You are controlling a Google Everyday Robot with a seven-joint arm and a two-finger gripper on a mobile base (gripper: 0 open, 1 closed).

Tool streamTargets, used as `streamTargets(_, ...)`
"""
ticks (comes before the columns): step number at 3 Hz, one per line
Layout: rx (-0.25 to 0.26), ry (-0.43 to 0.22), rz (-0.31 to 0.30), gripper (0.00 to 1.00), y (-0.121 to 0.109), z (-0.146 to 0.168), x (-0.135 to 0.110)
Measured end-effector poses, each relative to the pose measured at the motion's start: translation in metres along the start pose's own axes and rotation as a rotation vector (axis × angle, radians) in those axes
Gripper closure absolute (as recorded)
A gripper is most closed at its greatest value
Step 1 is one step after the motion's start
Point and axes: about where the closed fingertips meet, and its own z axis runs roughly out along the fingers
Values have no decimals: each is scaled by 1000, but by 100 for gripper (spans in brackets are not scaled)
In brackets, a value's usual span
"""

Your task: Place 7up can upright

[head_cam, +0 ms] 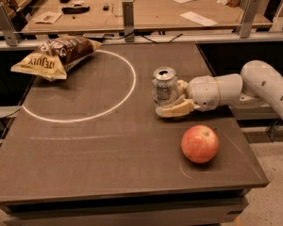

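Observation:
The 7up can point(164, 86), silver with a pull-tab top, stands upright on the dark table point(108, 145), just right of the white circle. My gripper point(169, 100) reaches in from the right and is opening around the can. One pale finger point(175, 109) lies along the can's near lower side. The other finger is mostly hidden behind the can. The can's base looks at or just above the table top.
A red apple point(199, 143) lies in front of the gripper, near the table's right front. A brown-and-yellow chip bag point(56, 56) lies at the far left on the white circle line point(108, 109). A railing and a wooden bench stand behind the table.

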Motion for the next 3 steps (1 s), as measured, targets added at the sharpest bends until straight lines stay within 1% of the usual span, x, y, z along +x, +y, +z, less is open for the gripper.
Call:
streamTargets(1, -10, 2, -7, 13, 0, 1, 0)
streamTargets(2, -18, 10, -21, 0, -1, 1, -5)
streamTargets(3, -3, 9, -56, 0, -6, -7, -21)
